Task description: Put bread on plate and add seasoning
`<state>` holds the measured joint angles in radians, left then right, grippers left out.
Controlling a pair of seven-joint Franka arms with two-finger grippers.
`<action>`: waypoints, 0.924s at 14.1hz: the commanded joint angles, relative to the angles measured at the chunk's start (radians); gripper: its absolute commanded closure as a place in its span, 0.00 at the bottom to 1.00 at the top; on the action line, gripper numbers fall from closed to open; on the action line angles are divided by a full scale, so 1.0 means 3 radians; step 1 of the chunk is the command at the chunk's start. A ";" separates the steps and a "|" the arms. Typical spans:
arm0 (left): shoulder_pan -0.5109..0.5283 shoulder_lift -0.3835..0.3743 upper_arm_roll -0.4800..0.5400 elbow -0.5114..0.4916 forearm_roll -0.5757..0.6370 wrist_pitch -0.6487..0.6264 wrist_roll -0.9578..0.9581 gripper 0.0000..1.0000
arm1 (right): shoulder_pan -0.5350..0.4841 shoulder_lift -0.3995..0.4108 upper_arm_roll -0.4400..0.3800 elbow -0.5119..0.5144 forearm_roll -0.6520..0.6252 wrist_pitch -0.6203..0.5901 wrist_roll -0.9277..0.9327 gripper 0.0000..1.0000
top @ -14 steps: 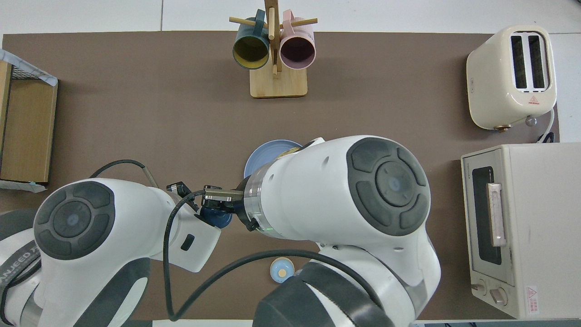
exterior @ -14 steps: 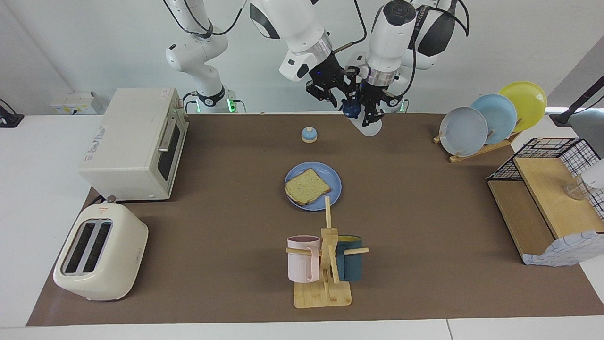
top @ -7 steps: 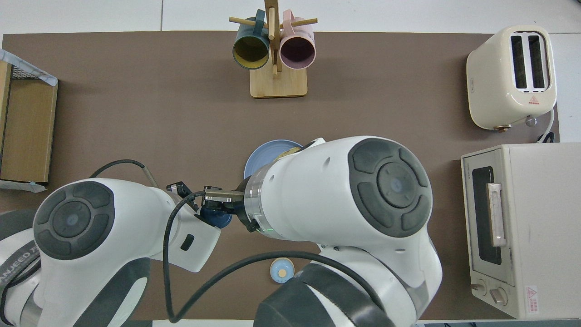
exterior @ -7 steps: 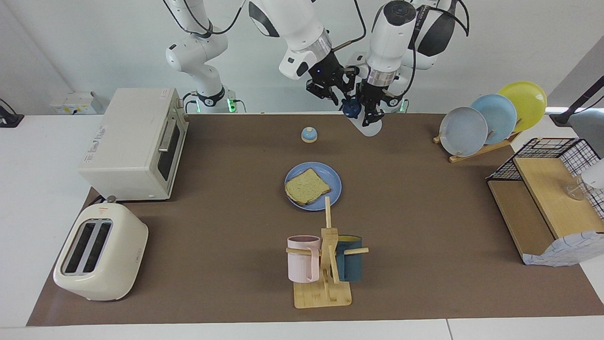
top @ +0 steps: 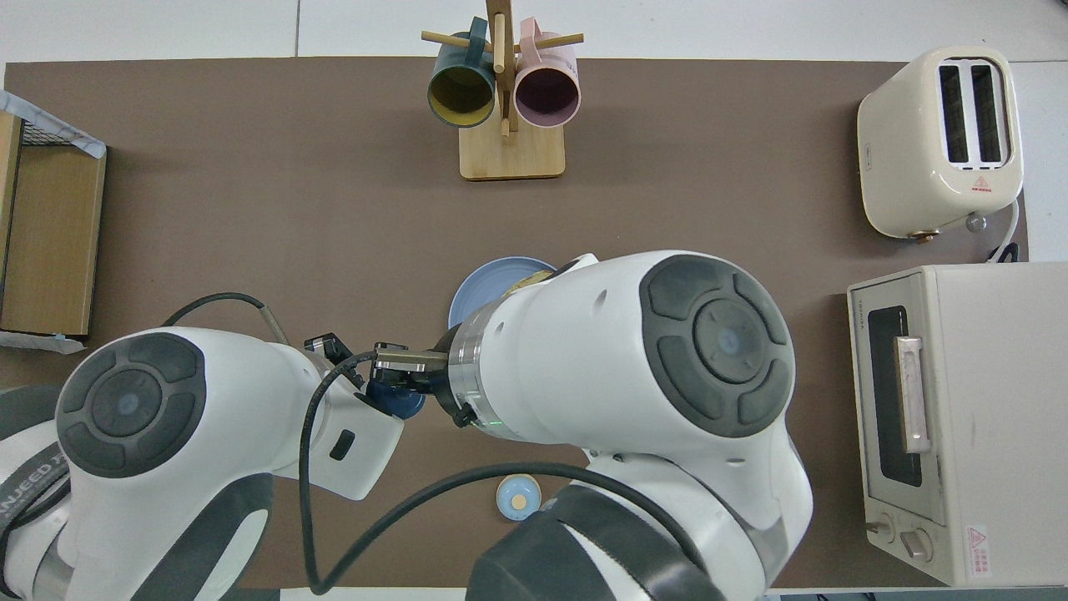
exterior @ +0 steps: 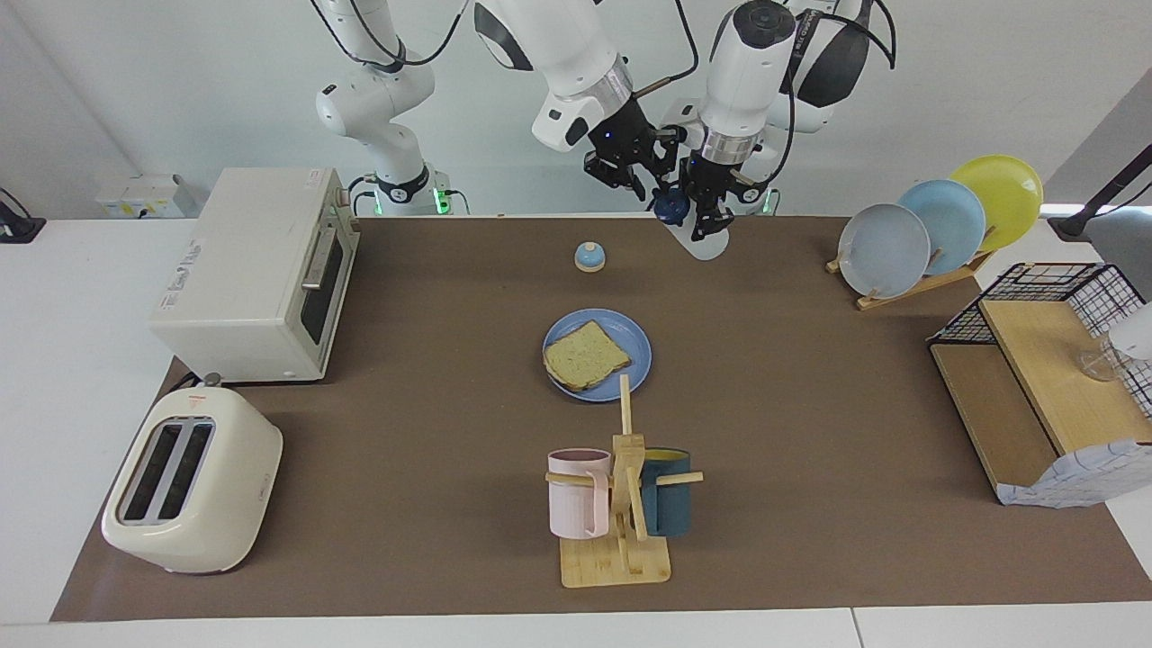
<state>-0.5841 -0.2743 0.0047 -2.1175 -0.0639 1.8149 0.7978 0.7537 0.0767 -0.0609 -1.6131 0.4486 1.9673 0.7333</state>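
We take this for a robotics lab staged as a kitchen: a plain white table (exterior: pixel 54 360) under a brown paper mat (exterior: pixel 810 378) carries a cream two-slot toaster (exterior: pixel 192 481), a white toaster oven (exterior: pixel 256 274) and a bamboo mug tree (exterior: pixel 621 504), against bare white walls.

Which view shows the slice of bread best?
The facing view: the whole bread lies in plain sight on the blue plate. In the overhead view the right arm covers it, leaving only a sliver of crust and part of the plate's rim.
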 commanded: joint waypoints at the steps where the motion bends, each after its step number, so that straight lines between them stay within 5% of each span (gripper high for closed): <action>1: -0.0006 -0.0108 0.0030 -0.0111 -0.0053 0.0081 0.0061 1.00 | -0.0007 -0.0061 0.0014 -0.0069 0.0008 0.0038 -0.0041 0.74; 7: -0.0006 -0.0108 0.0030 -0.0111 -0.0053 0.0081 0.0061 1.00 | -0.0007 -0.0061 0.0014 -0.0069 0.0013 0.0084 -0.0036 1.00; 13: -0.0006 -0.0114 0.0030 -0.0111 -0.0053 0.0061 0.0061 1.00 | -0.0027 -0.0031 0.0009 -0.0023 0.0049 0.0084 0.0025 1.00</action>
<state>-0.5837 -0.2746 0.0074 -2.1194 -0.0642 1.8154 0.7979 0.7536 0.0750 -0.0608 -1.6131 0.4498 1.9754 0.7349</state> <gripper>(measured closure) 0.581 0.952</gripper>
